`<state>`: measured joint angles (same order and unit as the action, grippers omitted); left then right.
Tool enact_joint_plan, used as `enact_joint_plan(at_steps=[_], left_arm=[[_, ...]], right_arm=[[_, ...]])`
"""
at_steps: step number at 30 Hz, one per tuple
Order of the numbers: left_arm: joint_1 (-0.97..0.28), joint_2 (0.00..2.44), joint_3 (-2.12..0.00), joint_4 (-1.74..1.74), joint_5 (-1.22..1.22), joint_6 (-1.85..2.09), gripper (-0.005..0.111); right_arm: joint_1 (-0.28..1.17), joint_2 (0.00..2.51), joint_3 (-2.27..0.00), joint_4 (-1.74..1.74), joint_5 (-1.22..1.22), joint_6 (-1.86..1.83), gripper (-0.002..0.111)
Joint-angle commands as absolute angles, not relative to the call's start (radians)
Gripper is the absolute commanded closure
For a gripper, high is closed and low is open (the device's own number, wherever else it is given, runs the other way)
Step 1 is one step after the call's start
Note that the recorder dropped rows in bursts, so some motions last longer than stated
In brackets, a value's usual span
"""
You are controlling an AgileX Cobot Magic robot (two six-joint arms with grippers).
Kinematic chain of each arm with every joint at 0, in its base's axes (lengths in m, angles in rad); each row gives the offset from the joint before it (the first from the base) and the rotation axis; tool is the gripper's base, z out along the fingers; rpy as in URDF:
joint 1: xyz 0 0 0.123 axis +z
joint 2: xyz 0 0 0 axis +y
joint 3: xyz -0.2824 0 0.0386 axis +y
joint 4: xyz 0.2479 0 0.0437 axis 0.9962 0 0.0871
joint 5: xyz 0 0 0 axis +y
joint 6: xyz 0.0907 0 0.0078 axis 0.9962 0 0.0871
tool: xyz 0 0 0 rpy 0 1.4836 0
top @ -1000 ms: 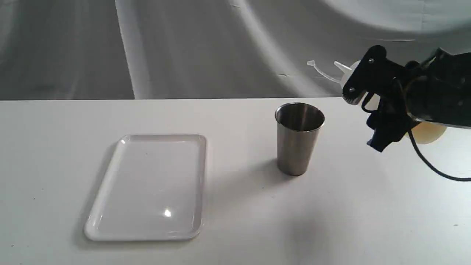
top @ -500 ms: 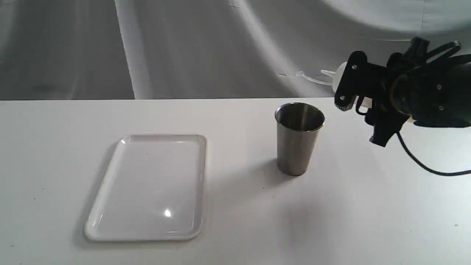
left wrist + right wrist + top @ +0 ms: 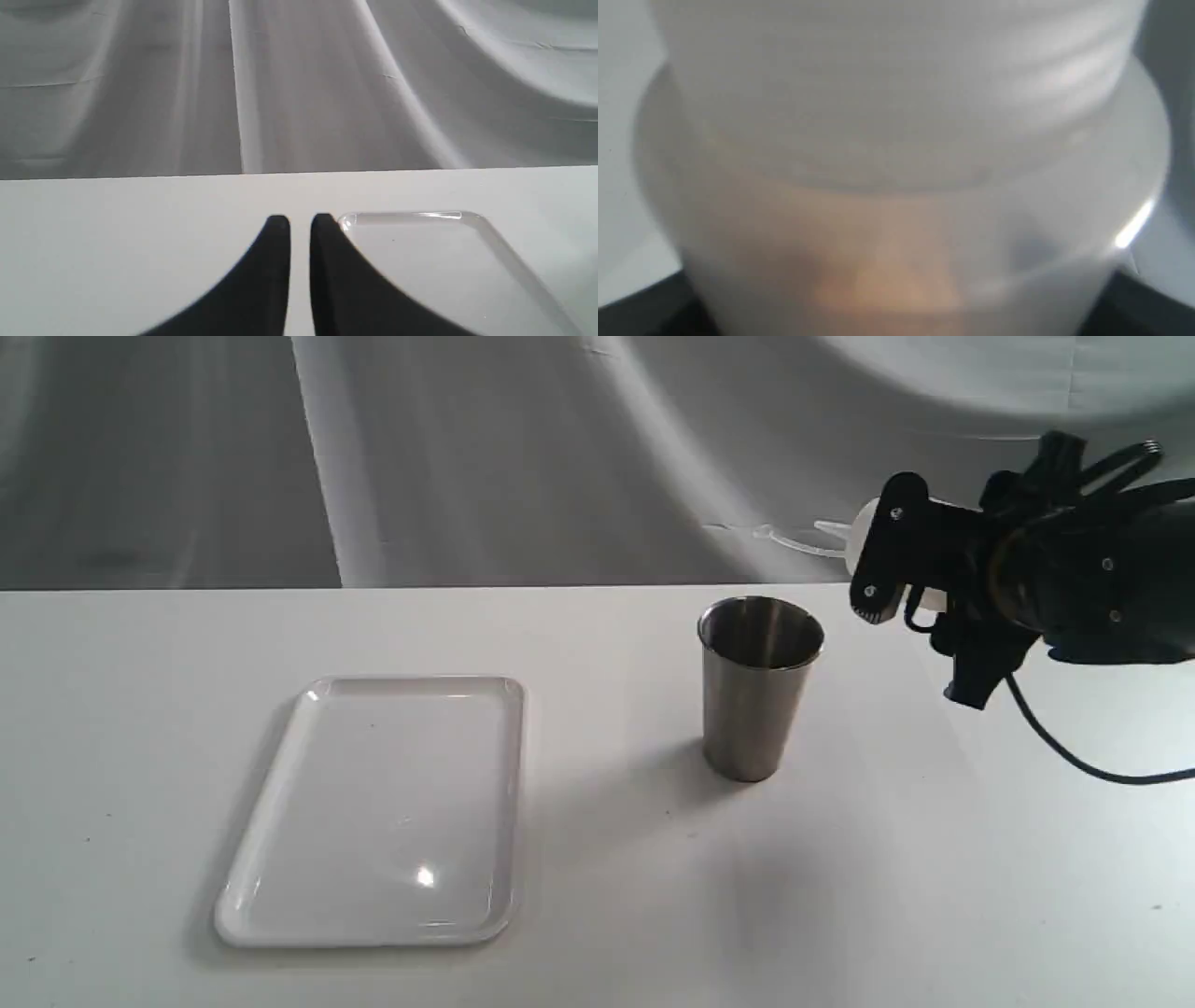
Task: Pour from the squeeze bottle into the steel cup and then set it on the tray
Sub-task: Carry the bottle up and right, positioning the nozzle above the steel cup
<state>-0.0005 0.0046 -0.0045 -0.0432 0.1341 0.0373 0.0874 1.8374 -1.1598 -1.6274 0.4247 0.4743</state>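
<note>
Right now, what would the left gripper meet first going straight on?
The way looks free: ahead of the left gripper lies only white table, then grey cloth backdrop; the glossy white tray sits alongside. Depth unclear.

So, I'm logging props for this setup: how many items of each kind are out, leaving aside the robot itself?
squeeze bottle: 1
steel cup: 1
tray: 1
Total: 3
</note>
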Motion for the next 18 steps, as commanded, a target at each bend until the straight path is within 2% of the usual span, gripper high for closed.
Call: enact_joint_plan(at_steps=[1, 18], left_arm=[[0.000, 0.000, 0.000, -0.046, 0.133, 0.032, 0.098], [0.000, 0.000, 0.000, -0.046, 0.133, 0.033, 0.098]], right_arm=[[0.080, 1.826, -1.173, -1.670, 0.442, 0.476, 0.064], [0.080, 1.857, -1.177, -1.744, 0.479, 0.476, 0.064]])
